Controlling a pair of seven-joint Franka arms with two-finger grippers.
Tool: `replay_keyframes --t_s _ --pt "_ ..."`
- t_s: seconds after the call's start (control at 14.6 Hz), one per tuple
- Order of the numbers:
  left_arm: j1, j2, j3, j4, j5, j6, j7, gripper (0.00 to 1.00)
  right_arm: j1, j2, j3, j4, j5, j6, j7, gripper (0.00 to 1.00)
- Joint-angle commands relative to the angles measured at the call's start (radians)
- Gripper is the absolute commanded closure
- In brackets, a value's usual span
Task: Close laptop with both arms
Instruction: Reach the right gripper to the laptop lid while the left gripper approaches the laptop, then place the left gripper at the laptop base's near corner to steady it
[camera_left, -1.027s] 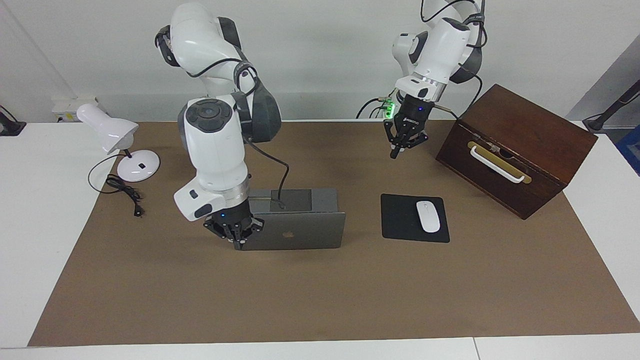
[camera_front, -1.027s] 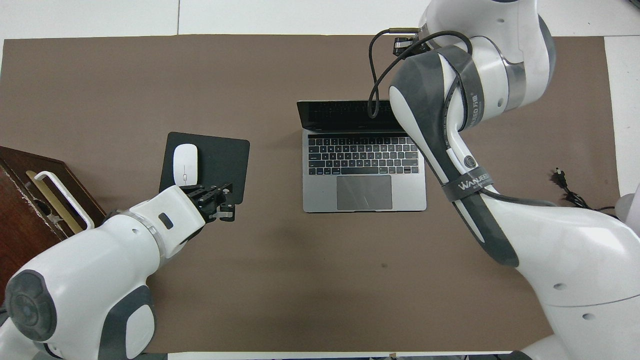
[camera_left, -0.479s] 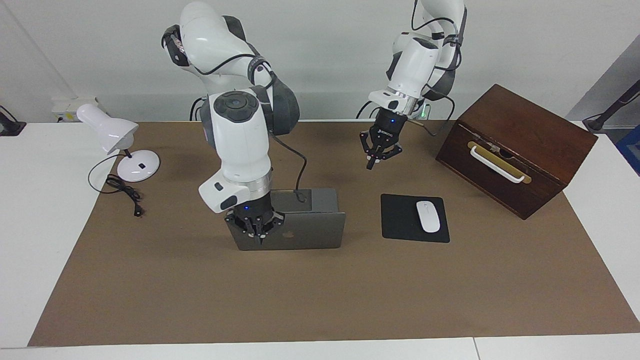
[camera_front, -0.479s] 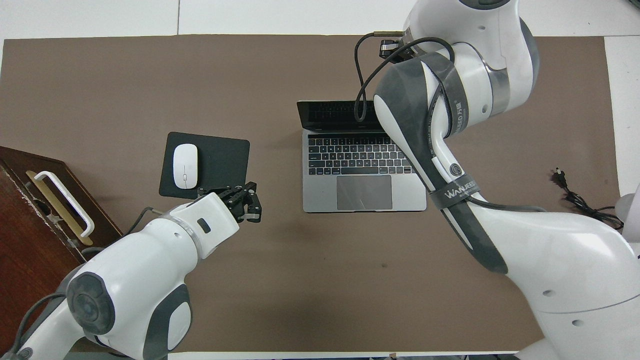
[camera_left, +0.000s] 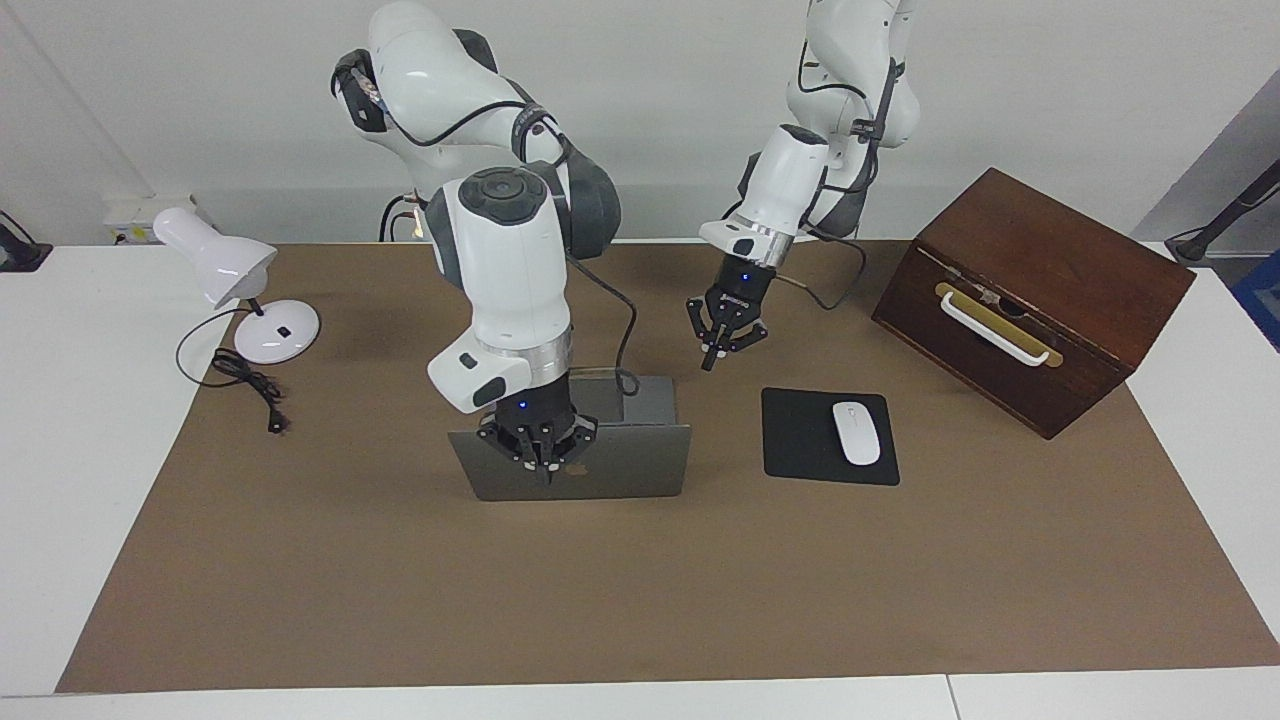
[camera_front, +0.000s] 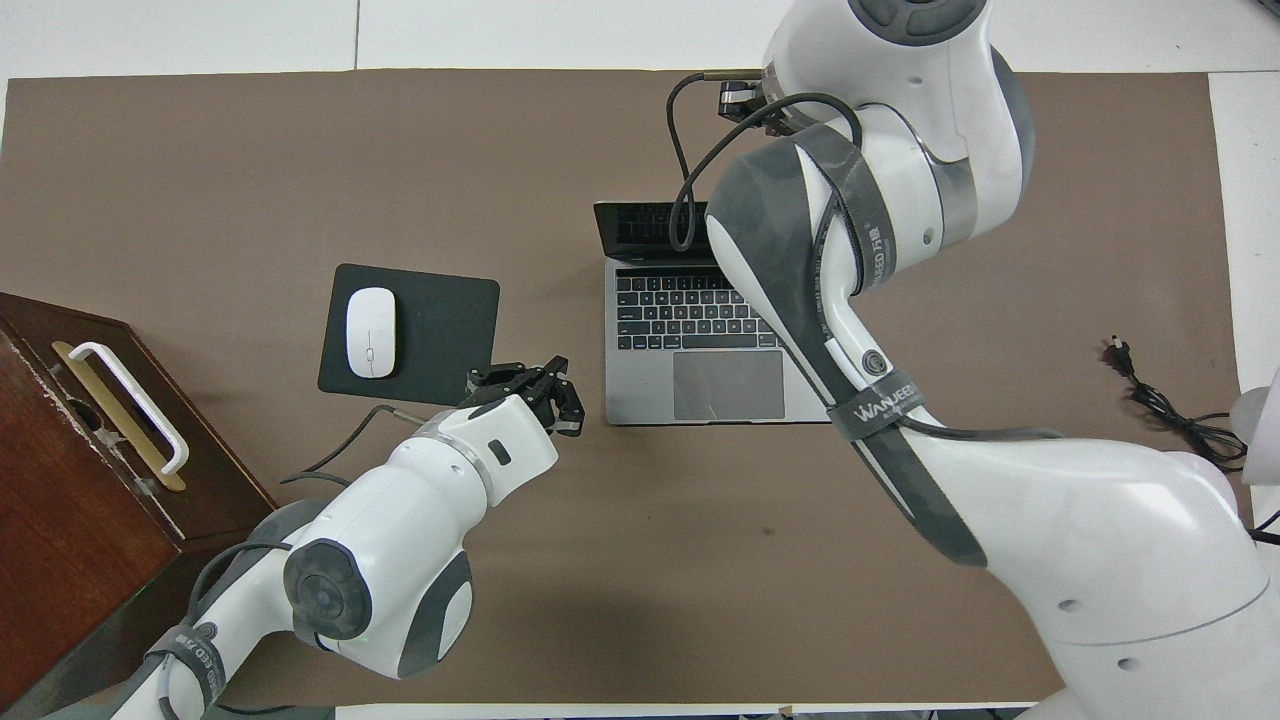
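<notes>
One mouse pad (camera_left: 829, 436) with mouse (camera_left: 856, 432) lies beside the open laptop (camera_left: 610, 470).

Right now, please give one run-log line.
laptop: open | right gripper: shut, at lid | left gripper: shut, approaching

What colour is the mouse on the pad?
White; the mouse shows best in the overhead view.

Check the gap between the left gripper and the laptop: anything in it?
Nothing: in the overhead view only bare brown mat separates the shut left gripper from the open laptop; the mouse pad lies off to the side.
</notes>
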Motion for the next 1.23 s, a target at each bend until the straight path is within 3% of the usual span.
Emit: replay_keyframes --t_s 0.0,0.62,1.16 --pt "-0.017 0.049 0.008 0.010 -0.002 0.063 0.010 1.00 -0.002 0.002 0.004 0.007 -0.020 0.012 0.025 1.00" --pt "-0.048 0.231 0.000 0.050 0.030 0.261 0.009 1.00 -0.011 0.000 0.004 0.002 -0.014 0.012 0.025 1.00" --pt "-0.062 0.299 -0.033 0.073 0.039 0.341 0.009 1.00 -0.019 0.000 0.004 -0.018 -0.005 0.053 0.023 1.00"
